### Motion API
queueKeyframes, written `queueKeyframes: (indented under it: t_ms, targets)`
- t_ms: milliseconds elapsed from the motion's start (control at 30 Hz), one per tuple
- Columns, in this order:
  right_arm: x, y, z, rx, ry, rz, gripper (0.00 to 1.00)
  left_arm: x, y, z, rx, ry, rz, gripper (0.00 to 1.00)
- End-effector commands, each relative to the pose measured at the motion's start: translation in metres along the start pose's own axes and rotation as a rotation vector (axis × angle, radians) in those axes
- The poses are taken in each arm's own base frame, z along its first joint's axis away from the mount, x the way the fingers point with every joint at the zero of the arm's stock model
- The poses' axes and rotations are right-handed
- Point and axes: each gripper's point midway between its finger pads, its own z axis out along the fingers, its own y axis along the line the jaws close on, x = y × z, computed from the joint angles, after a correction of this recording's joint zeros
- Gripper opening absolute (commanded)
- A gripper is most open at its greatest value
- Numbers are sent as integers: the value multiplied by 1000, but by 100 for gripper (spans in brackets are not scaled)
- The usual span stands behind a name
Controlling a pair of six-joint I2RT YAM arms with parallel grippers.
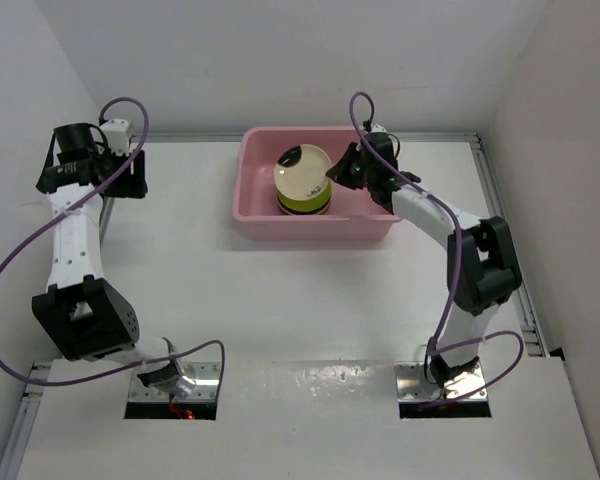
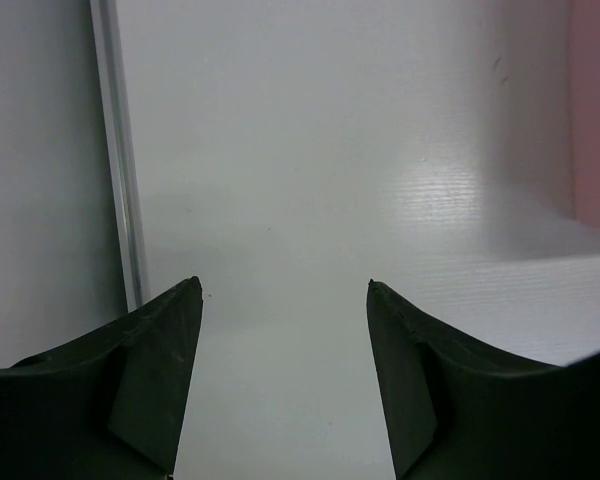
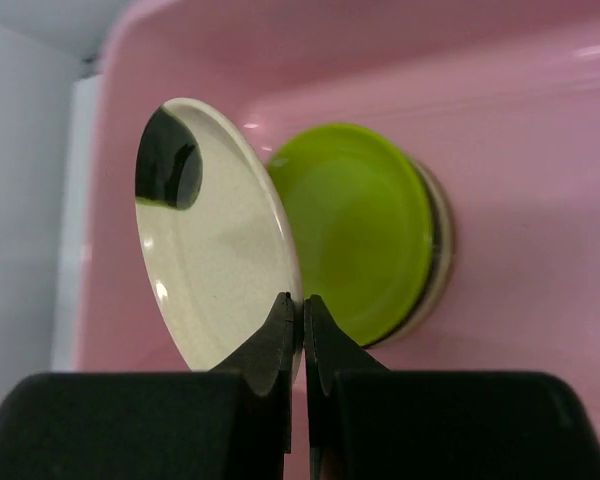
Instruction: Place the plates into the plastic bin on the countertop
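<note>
A cream plate (image 1: 302,170) (image 3: 220,235) with a dark mark on its rim hangs over the pink plastic bin (image 1: 255,195) (image 3: 540,150), pinched by its rim in my right gripper (image 1: 332,174) (image 3: 302,310), which is shut on it. Just under it in the bin sits a stack of plates (image 1: 304,203) with a lime green plate (image 3: 365,225) on top. My left gripper (image 2: 285,290) stands open over the bare white countertop (image 1: 300,300) (image 2: 320,180) at the far left (image 1: 130,170), with nothing between its fingers.
The countertop's raised metal edge (image 2: 120,170) runs just left of my left gripper. The bin's side (image 2: 595,110) shows at the far right of the left wrist view. White walls close in the back and sides.
</note>
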Motion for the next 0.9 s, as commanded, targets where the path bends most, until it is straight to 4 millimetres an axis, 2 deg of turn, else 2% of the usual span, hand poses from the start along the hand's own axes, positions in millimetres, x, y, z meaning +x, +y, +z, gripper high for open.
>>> queueKeyframes:
  t_ms: [0,67,100,133,200,267,300,333,367,400,433,500,600,700,733,800,867]
  targets:
    - [1,-14,11,43,24,-22,0,-21,10,1,-21,-39,15,69]
    - [1,-26,19,70,49,-14,0,-21,11,7,-18,-29,4,69]
    - [13,-35,28,89,79,-9,0,-23,10,9,-10,-34,4,69]
    - [4,-33,32,82,63,-8,0,-20,11,16,-4,-17,0,69]
    - [6,-38,40,85,66,-3,0,-25,11,16,2,-28,-9,69]
    - [0,-41,47,90,54,2,1,-19,11,26,10,-2,-15,69]
    - [1,-43,51,91,58,6,4,-23,10,24,16,-14,-13,69]
    - [1,-45,54,100,65,4,11,-23,10,24,16,-14,-13,69]
    - [-2,-46,56,102,65,-14,28,-23,11,28,17,-12,-13,69]
    - [-3,-41,57,94,67,-26,37,-23,11,28,17,-12,-13,69]
    - [3,-45,58,110,101,-59,57,-23,11,28,17,-12,-13,69]
    - [9,-44,57,121,132,-92,68,-23,11,28,17,-12,-13,69]
    - [7,-42,50,128,146,-175,73,-22,13,28,19,-14,-19,69]
    - [-14,-31,35,110,107,-255,76,-23,10,28,39,-21,-19,69]
    - [-27,-23,25,101,78,-269,77,-23,10,28,39,-21,-28,69]
    - [-54,-5,-5,75,23,-323,88,-25,4,29,56,-25,-22,69]
    - [-78,3,-48,63,-27,-358,100,-23,-1,28,58,-19,-14,69]
